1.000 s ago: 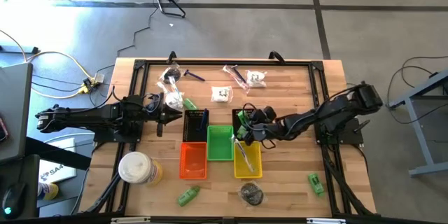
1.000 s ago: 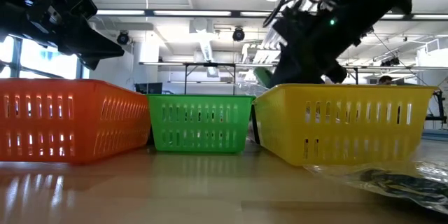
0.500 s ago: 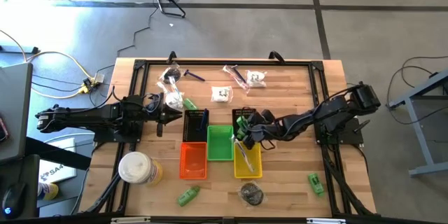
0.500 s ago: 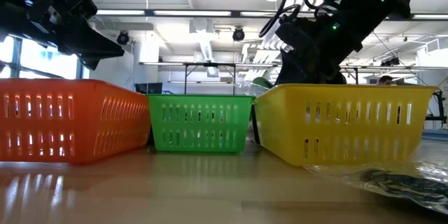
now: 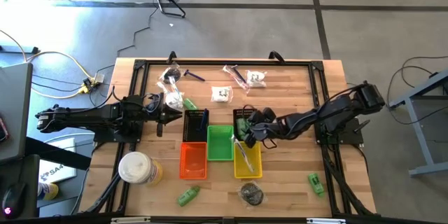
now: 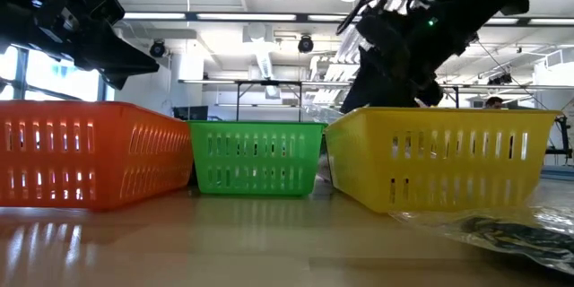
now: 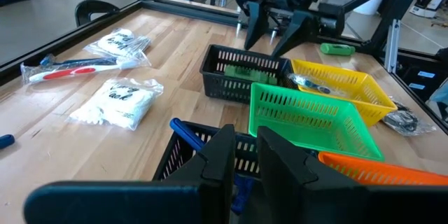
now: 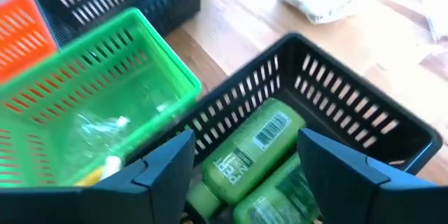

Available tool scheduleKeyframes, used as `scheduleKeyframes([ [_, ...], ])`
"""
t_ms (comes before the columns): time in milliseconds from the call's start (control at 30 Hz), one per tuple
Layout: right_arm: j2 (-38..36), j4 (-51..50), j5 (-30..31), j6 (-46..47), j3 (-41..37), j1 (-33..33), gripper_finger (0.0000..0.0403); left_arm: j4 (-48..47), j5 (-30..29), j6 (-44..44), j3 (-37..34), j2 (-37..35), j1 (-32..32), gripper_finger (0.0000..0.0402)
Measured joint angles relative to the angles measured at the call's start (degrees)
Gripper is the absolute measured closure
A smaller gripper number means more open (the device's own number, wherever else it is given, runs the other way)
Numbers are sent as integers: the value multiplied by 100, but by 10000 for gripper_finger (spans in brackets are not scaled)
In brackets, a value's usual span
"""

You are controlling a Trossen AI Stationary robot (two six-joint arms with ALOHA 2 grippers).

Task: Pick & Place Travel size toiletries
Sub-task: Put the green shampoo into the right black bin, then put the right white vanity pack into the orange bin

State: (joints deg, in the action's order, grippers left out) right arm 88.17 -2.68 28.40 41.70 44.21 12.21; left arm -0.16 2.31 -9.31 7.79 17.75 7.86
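Observation:
My right gripper (image 5: 246, 123) (image 8: 245, 143) hovers open over a small black basket (image 5: 242, 115) (image 8: 350, 105). Two green bottles (image 8: 252, 150) lie side by side on the basket's floor, below the fingers and untouched. My left gripper (image 5: 170, 115) (image 7: 246, 155) waits slightly open above the table's left side, beside another black basket (image 5: 195, 124). More toiletries lie on the table: white packets (image 5: 221, 94), a wrapped toothbrush (image 5: 236, 75), a green bottle (image 5: 187, 196), another green bottle (image 5: 316, 182) and a dark packet (image 5: 252, 194).
Green basket (image 5: 220, 142), orange basket (image 5: 193, 161) and yellow basket (image 5: 247, 159) stand close together mid-table; the yellow one holds a slim stick. A round white-and-yellow container (image 5: 137, 168) stands near the left front. Black frame rails run along the table's edges.
In the low view a green bottle showed below my right gripper. It sank behind the yellow basket as the gripper dipped, and it no longer shows there. The gripper has come back up a little over the small black basket.

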Motion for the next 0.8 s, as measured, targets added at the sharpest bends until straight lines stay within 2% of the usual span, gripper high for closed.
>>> scheduleKeyframes([
  [233,-523,27,-62,-322,0,118,194,0,2,1,0,0,0,341],
  [500,-1005,57,-445,-449,0,411,225,0,2,-1,0,-1,0,341],
  [700,-1031,125,-558,-449,0,664,240,2,2,-1,0,-1,0,341],
  [800,-1031,122,-949,-377,0,732,245,0,2,1,-2,1,0,341],
])
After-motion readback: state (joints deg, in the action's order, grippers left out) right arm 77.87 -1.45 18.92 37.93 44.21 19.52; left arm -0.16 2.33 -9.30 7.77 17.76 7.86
